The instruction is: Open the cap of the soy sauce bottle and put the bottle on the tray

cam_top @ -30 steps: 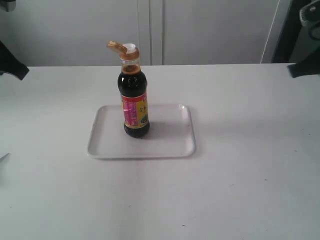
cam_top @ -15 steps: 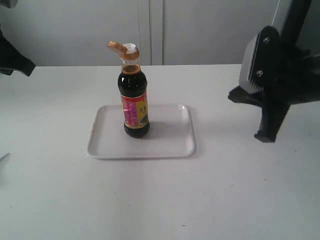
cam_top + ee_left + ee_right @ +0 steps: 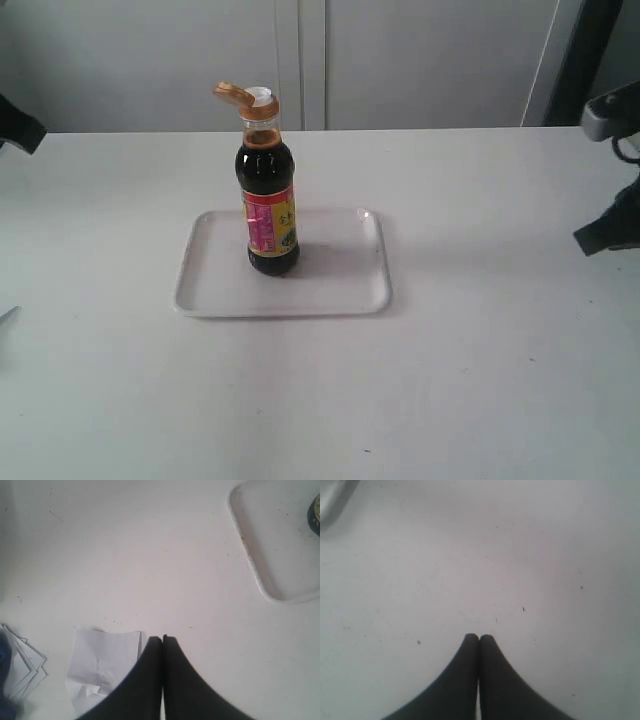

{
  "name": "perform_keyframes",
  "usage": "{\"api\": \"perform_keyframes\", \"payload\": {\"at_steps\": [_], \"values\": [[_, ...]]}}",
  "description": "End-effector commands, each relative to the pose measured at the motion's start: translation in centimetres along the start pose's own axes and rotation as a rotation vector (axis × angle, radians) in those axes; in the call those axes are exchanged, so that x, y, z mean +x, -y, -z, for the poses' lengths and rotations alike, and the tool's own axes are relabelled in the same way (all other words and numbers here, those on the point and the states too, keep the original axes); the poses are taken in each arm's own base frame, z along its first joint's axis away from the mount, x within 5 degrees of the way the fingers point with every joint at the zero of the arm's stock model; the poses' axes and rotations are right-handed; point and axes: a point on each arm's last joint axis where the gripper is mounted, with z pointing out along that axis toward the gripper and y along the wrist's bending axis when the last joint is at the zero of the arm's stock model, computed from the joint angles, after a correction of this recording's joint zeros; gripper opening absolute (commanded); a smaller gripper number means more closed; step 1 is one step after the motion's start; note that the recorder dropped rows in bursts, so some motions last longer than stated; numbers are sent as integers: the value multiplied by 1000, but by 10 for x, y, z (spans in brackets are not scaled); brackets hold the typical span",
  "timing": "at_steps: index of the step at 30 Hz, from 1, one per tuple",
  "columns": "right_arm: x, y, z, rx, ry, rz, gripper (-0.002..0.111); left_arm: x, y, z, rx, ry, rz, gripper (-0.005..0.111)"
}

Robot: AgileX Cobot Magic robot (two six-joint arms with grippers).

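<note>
The soy sauce bottle [image 3: 268,205] stands upright on the white tray [image 3: 335,285] in the middle of the table. Its golden-brown cap [image 3: 246,97] is flipped open to the left, with the white spout showing. My left gripper [image 3: 162,638] is shut and empty over bare table, well away from the tray [image 3: 260,565], whose corner shows with a sliver of the bottle [image 3: 315,512]. My right gripper [image 3: 479,637] is shut and empty above plain table. In the exterior view only dark arm parts show at the left edge [image 3: 15,125] and the right edge [image 3: 612,225].
A crumpled white paper [image 3: 102,667] lies on the table beside the left fingers, with a stack of papers [image 3: 20,667] further off. A grey wall and cabinet doors stand behind the table.
The right arm swung into view half a second ago and has since drawn back to the right edge. The left arm part shifted a little. Bottle and tray have not moved.
</note>
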Motion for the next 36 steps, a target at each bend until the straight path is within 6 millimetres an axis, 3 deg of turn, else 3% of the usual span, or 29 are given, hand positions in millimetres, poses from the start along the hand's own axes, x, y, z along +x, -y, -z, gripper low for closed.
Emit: {"api": "perform_keyframes", "payload": {"at_steps": [1, 4, 8, 16, 25, 36], "values": [[1, 10, 9, 44, 37, -139, 0, 14, 2, 3, 9, 28, 18, 0], [1, 13, 17, 82, 94, -148, 0, 27, 5, 0, 11, 73, 13, 0], [1, 10, 44, 158, 295, -218, 0, 49, 11, 0, 16, 206, 34, 0], [43, -11, 80, 269, 580, -212, 0, 88, 14, 24, 9, 348, 57, 0], [81, -34, 93, 300, 740, -201, 0, 139, 20, 36, 9, 467, 102, 0], [110, -48, 108, 330, 866, -199, 0, 183, 25, 49, 5, 586, 149, 0]]}}
